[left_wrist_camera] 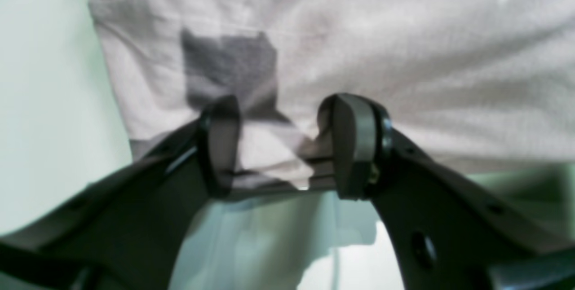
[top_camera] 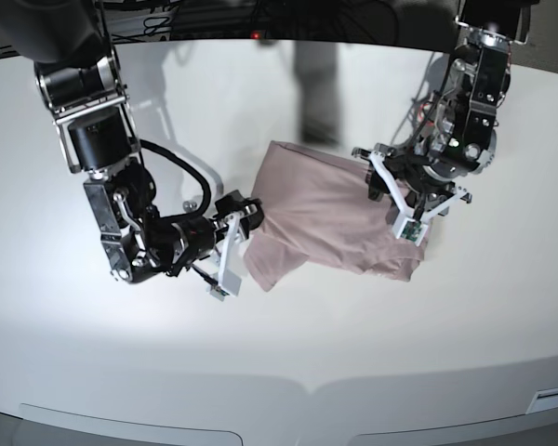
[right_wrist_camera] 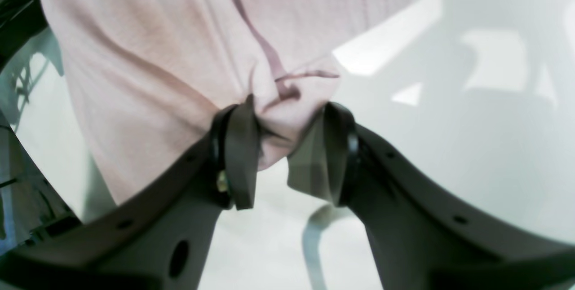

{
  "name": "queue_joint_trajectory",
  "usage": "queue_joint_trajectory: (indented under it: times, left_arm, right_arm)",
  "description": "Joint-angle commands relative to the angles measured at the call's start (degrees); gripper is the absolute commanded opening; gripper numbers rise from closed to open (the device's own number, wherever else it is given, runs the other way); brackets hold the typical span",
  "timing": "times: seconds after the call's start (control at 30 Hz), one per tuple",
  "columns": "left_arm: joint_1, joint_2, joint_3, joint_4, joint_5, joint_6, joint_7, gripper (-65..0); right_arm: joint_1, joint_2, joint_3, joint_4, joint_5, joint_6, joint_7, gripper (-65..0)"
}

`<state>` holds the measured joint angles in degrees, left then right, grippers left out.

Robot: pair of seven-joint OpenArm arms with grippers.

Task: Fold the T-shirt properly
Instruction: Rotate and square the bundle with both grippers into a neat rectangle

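The dusty pink T-shirt (top_camera: 325,214) lies crumpled in a rough oblong on the white table (top_camera: 279,353). My right gripper (top_camera: 232,246), on the left in the base view, holds the shirt's left edge. In the right wrist view the cloth (right_wrist_camera: 157,56) bunches with tight creases between the fingers (right_wrist_camera: 240,155), and the right gripper (right_wrist_camera: 287,146) is part open. My left gripper (top_camera: 405,206) is at the shirt's right edge. In the left wrist view the hem of the T-shirt (left_wrist_camera: 382,47) dips into the left gripper (left_wrist_camera: 283,146) and fills the fairly wide gap between its jaws.
Dark equipment and cables (top_camera: 260,19) line the table's far edge. The table's curved front edge (top_camera: 307,386) runs along the bottom of the base view. Black cables (top_camera: 181,172) loop beside the arm on the left.
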<state>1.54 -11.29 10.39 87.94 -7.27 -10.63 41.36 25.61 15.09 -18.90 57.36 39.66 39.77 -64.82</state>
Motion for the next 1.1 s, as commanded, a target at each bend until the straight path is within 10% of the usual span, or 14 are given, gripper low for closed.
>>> queue_joint_trajectory:
  times: [0.0, 0.8, 1.07]
  left_arm:
    - [-0.6, -0.3, -0.3, 0.5, 0.4, 0.5, -0.9, -32.4]
    - [-7.6, 0.0, -0.2, -13.7, 1.2, -1.0, -2.5, -32.4]
    - [-7.6, 0.0, -0.2, -13.7, 1.2, -1.4, -2.4, -32.4]
  right_arm:
    - [-0.3, 0.3, 0.0, 1.4, -0.2, 0.2, -1.9, -40.8]
    - [-21.7, 2.5, 0.0, 28.7, 9.4, 0.2, -7.2, -40.8]
    - [-18.6, 0.8, 0.2, 30.0, 9.1, 0.2, -0.2, -40.8]
